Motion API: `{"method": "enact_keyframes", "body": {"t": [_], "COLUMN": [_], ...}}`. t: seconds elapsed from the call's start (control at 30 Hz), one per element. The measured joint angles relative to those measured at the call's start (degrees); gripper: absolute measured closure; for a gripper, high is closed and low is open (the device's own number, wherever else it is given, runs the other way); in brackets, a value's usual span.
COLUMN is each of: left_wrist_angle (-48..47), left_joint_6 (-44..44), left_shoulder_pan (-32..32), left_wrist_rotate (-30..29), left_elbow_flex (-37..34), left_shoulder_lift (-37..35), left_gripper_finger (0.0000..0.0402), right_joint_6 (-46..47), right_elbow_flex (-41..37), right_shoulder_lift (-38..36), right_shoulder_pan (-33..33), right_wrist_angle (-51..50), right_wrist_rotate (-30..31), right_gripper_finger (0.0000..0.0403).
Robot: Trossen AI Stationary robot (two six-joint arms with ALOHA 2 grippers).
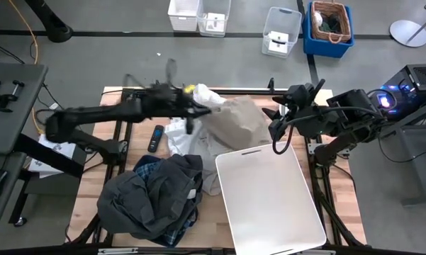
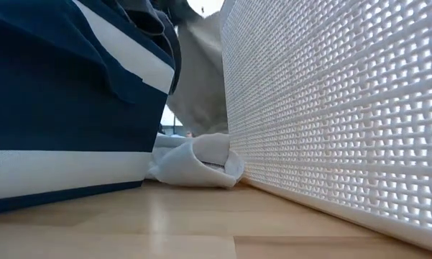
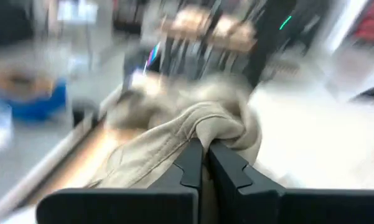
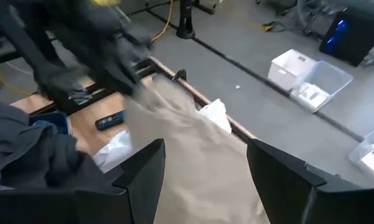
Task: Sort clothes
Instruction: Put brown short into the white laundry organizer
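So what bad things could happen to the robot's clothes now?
The left tool pinches only a small fold of the beige khaki piece, so it might slip free. The white piece lies right beside it and could get dragged along. The lifted cloth might also brush the right tool, which waits open nearby.

The khaki garment [image 1: 242,120] is a pale beige, plain and unpatterned, with tan stitching along its seams in the left wrist view. The dark garment [image 1: 145,202] is charcoal grey-black. Beneath it the plaid shirt [image 1: 147,167] shows a blue-and-white check. The white garment [image 1: 178,134] is plain white. The plastic bin [image 1: 269,202] is white, and in the low view its wall [image 2: 331,108] is a fine grid of small holes. The fabric bin [image 2: 57,108] is navy blue with white bands. The table [image 1: 92,191] is light wood. Both arms are black. A remote [image 1: 156,137] is black with a blue spot.
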Motion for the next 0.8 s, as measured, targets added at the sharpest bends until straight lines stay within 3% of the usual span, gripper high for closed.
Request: {"method": "enact_keyframes", "body": {"t": [0.1, 0.23, 0.33, 0.47, 0.6, 0.8], "left_wrist_angle": [2.1, 3.7, 6.7, 17.3, 30.3, 51.0], "left_joint_6": [2.1, 5.8, 8.3, 7.2, -2.0, -26.6], "left_shoulder_pan": [-1.2, -6.2, -10.5, -14.4, -17.1, -17.4], "left_wrist_rotate": [0.4, 1.0, 6.0, 17.3, 29.8, 36.8], "left_elbow_flex": [5.0, 13.6, 20.5, 30.5, 40.6, 61.2], "left_shoulder_lift": [-4.3, -2.2, 3.2, 12.6, 25.1, 43.1], "left_gripper_finger": [0.04, 0.0401, 0.0401, 0.0401, 0.0401, 0.0401], "right_joint_6": [-1.0, -1.1, -1.1, -0.6, 0.4, 0.4], "right_elbow_flex": [0.0, 0.0, 0.0, 0.0, 0.0, 0.0], "right_shoulder_lift": [0.0, 0.0, -0.3, -1.1, -2.2, -4.3], "right_shoulder_pan": [0.0, 0.0, 0.0, 0.0, 0.0, 0.0], "right_wrist_angle": [0.0, 0.2, 0.2, 0.2, 0.2, 0.0], "right_wrist_rotate": [2.2, 6.0, 9.3, 13.2, 16.3, 19.0], "right_gripper_finger": [0.0181, 0.0181, 0.0181, 0.0181, 0.0181, 0.0181]}}
